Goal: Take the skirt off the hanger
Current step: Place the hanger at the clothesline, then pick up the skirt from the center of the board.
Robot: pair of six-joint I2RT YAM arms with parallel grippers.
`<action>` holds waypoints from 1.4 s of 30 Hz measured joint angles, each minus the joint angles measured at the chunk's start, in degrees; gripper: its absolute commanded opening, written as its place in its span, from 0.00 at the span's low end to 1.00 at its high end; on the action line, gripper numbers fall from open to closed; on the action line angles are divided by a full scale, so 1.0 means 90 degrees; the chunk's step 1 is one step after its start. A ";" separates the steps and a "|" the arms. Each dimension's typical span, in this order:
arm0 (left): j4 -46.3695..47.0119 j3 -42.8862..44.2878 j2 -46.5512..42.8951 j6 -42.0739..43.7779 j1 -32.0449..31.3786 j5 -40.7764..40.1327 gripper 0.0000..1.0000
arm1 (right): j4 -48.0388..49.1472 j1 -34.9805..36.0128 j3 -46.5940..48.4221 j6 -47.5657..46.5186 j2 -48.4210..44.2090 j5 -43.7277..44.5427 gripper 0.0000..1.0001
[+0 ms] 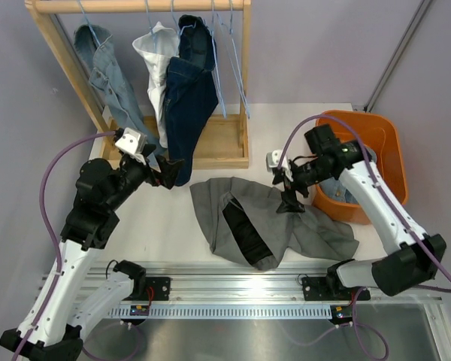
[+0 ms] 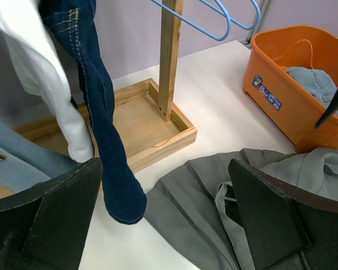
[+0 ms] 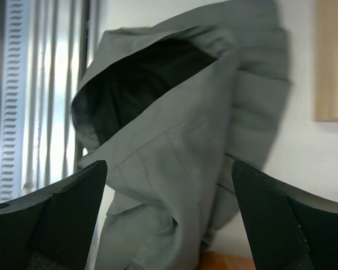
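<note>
Skirt (image 1: 270, 226) lies crumpled flat at mid-table, toward the near edge, dark lining showing at its mouth. No hanger can be made out in its folds, and bare blue hangers (image 1: 229, 45) hang on the rack (image 1: 210, 143) at the far edge.

Step judged: removal is done or nearly so. Next move calls for the right gripper to reach down to the skirt and close on it.

Right gripper (image 1: 292, 201) has its fingers spread wide and holds nothing. It is poised over the skirt's far-right part, beside the orange bin (image 1: 383, 143), with cloth directly below the gap. Contact cannot be told.

Left gripper (image 1: 169, 173) is also wide and empty, just off the skirt's far-left corner and apart from it, by the hanging jeans (image 1: 188, 98).
</note>
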 measured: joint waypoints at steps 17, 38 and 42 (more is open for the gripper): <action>-0.0204 -0.0418 -0.0182 -0.0109 0.0000 0.0182 0.99 | 0.1707 0.1248 -0.1817 0.0189 0.1746 0.1855 0.99; -0.0257 -0.0418 -0.0119 -0.0107 0.0000 0.0185 0.99 | 0.2331 0.1666 -0.1899 0.2137 0.2064 0.2448 0.00; -0.0257 -0.0418 -0.0124 -0.0107 0.0000 0.0185 0.99 | 0.1722 0.0767 -0.0991 0.2278 0.0901 0.1700 0.00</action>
